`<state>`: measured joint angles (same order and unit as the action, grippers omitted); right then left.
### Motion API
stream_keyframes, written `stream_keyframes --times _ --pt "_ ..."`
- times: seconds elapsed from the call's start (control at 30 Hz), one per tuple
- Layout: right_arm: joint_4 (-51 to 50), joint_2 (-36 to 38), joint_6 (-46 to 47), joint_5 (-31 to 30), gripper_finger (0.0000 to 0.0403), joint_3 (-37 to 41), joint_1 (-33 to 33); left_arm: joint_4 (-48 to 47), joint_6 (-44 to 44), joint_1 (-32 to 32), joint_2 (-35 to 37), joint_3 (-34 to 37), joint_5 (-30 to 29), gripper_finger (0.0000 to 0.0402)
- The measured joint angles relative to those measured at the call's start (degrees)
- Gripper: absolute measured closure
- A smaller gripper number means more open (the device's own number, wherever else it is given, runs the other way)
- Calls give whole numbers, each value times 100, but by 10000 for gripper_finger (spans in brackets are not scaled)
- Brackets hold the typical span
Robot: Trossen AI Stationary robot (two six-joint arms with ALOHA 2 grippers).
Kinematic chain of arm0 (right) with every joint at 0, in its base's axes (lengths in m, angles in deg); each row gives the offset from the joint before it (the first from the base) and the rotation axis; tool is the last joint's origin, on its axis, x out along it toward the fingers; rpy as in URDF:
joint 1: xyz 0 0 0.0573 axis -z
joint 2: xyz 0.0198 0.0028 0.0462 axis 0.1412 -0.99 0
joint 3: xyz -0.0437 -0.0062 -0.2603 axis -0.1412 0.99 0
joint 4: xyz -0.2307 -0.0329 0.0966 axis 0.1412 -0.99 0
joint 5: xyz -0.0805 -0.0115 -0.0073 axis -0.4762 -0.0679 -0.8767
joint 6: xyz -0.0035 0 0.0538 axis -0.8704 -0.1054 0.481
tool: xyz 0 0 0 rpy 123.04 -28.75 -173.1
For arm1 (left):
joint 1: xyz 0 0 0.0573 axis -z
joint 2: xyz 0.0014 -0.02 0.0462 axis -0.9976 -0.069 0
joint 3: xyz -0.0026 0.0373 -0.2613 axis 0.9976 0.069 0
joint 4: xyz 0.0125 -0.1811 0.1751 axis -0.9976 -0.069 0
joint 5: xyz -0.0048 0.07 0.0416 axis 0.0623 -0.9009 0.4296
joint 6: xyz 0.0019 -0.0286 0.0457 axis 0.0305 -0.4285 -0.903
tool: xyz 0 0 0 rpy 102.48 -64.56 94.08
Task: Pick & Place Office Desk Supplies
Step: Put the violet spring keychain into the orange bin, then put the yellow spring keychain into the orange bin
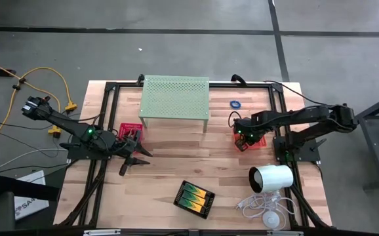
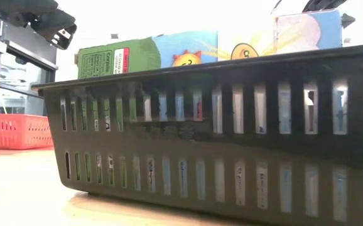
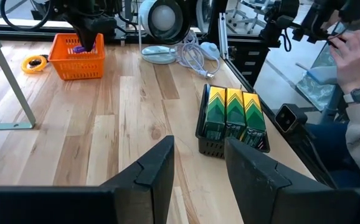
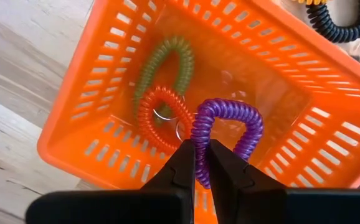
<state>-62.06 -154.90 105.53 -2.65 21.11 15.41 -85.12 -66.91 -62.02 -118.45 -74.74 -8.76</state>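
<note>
Right claw point(image 4: 202, 163): pinched on a purple coil point(image 4: 222, 130), glossy spiral loop, hanging over the orange tray point(image 4: 105, 112); inside lie green coil point(image 4: 161, 65) and orange coil point(image 4: 161, 115). Left claw point(image 3: 198, 168): open, empty, above table point(image 3: 105, 124).

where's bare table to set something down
Open wood between the green stand, the black tray and the left gripper. Crowded at the right: orange tray, right gripper holding a purple coil, white cylinder.

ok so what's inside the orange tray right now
A green coil and an orange coil lie inside the orange tray. A purple coil hangs into it from the right gripper, whose jaws hide part of the floor.
</note>
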Motion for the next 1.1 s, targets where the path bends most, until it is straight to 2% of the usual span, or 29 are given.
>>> stream_keyframes --times 0.3,0.7,1.1 --pt "-2 0 -126 -77 380 0 0 0 0 1 -2 0 24 266" --pt "-2 0 -116 -127 303 0 0 -2 0 1 1 0 20 266" --pt "7 71 -115 -127 303 -2 27 0 0 1 -1 0 15 266"
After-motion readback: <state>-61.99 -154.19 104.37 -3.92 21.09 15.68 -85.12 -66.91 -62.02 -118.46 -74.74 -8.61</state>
